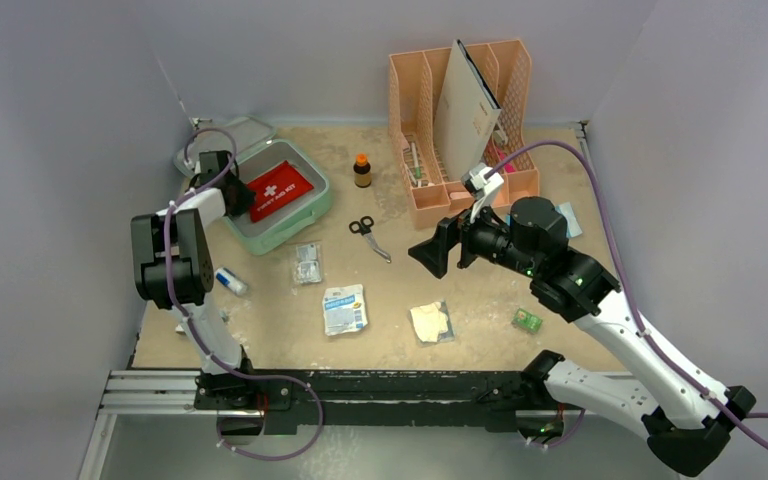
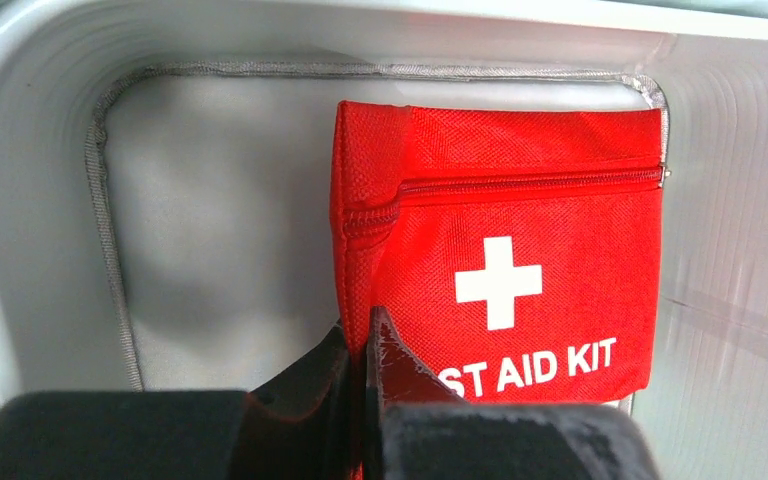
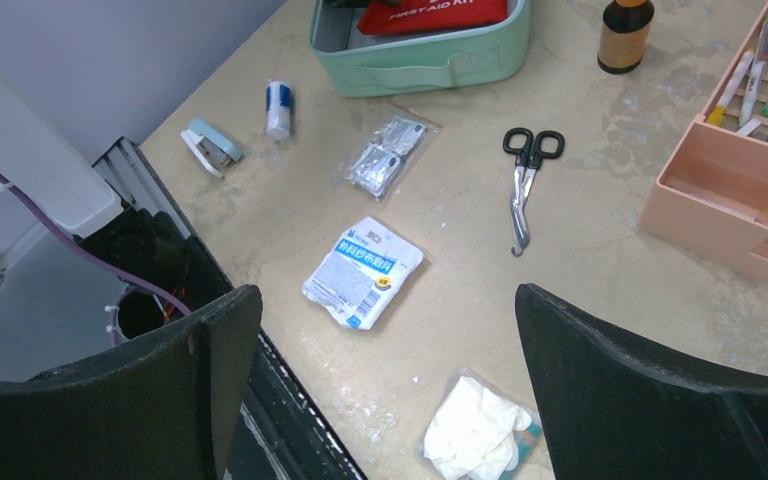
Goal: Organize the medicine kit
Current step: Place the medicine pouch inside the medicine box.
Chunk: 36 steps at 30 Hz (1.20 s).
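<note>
The medicine kit (image 1: 305,215), a mint-green case, lies open at the back left with its lid (image 1: 235,130) folded back. Inside it lies a red first-aid pouch (image 1: 280,190). My left gripper (image 1: 240,200) reaches into the case. In the left wrist view its jaws (image 2: 365,330) are pressed together on the left edge of the pouch (image 2: 530,220), with red fabric showing between them. My right gripper (image 1: 435,250) hangs wide open above the table's middle, holding nothing. In the right wrist view it (image 3: 385,292) looks down on loose packets and the case (image 3: 420,65).
On the table lie a brown bottle (image 1: 362,170), scissors (image 1: 370,238), a foil packet (image 1: 308,264), a blue-white packet (image 1: 344,308), bagged white gloves (image 1: 431,322), a small white tube (image 1: 230,281) and a green box (image 1: 528,319). A peach organizer (image 1: 460,120) stands at the back.
</note>
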{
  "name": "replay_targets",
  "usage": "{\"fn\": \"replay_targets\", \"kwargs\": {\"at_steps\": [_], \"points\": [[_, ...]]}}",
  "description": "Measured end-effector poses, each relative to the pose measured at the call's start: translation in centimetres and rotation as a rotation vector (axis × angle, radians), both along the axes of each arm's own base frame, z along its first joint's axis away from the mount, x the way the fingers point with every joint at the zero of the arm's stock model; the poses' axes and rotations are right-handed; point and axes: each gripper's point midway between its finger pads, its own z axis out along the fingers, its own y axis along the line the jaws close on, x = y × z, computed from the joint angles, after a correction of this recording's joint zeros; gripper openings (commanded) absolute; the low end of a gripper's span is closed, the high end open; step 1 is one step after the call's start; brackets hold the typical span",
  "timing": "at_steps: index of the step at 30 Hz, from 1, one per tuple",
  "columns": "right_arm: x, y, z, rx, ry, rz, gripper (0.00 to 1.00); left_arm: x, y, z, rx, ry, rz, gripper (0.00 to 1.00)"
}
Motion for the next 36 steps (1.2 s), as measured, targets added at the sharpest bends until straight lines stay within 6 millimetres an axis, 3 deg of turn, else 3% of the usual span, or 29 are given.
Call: {"fn": "replay_targets", "kwargs": {"at_steps": [16,24,36], "points": [[0.0,0.0,0.0,0.0,0.001,-0.001,0.99,0.9,0.0,-0.2,-0.037,-0.059,0.065,0.0],[0.0,0.0,0.0,-0.001,0.001,-0.001,0.99,0.9,0.0,-1.0,-0.038,-0.043,0.063,0.16],[-0.3,-0.3,0.3,0.005,-0.005,-0.002,0.99,1.0,-0.2,-0.4,-0.05,-0.022,0.057,0.43]]}}
